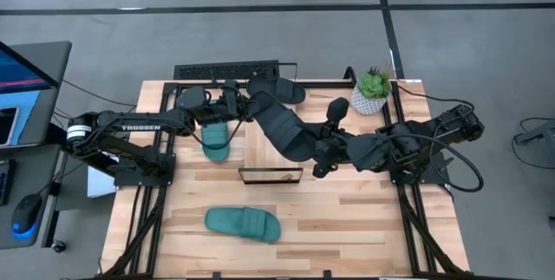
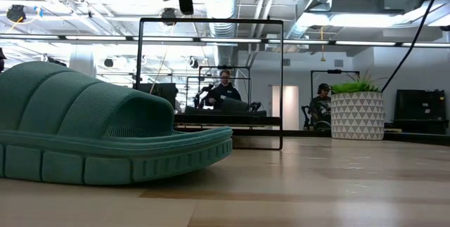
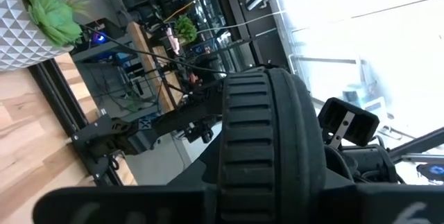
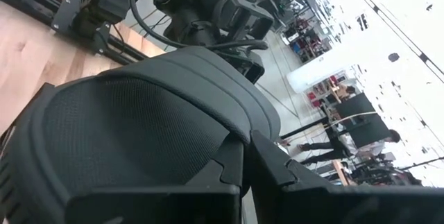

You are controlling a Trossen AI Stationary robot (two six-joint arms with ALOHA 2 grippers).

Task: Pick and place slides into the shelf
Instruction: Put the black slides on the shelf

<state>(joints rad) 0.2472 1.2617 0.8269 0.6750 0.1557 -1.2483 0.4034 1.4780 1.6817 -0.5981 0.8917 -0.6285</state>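
A black slide (image 1: 282,126) hangs in the air between both grippers, above the shelf (image 1: 258,154), a small light-wood plank on a black wire frame (image 2: 211,79). My left gripper (image 1: 241,104) is shut on its far-left end and my right gripper (image 1: 323,152) on its near-right end. A second black slide (image 1: 284,89) lies sole-down at the table's far edge. One teal slide (image 1: 215,139) lies under the left arm, left of the shelf. The other teal slide (image 1: 244,224) lies sole-down near the table's near edge and fills the left of the low view (image 2: 105,135). My left gripper holds the black slide by one end of its ribbed sole (image 3: 270,134), coming level from the table's left. The picture's lower edge cuts off the place of contact. That end is lifted clear. My right gripper pinches the slide's rim beside the strap (image 4: 208,106) between its two fingers (image 4: 229,172), coming from the table's right. The slide is lifted clear and slants across the shelf.
A potted plant in a white patterned pot (image 1: 371,94) stands at the far right of the table. A black flat grille (image 1: 227,72) lies along the far edge. Black frame rails run down both table sides. Bare wood lies right of the near teal slide. People show in the room behind.
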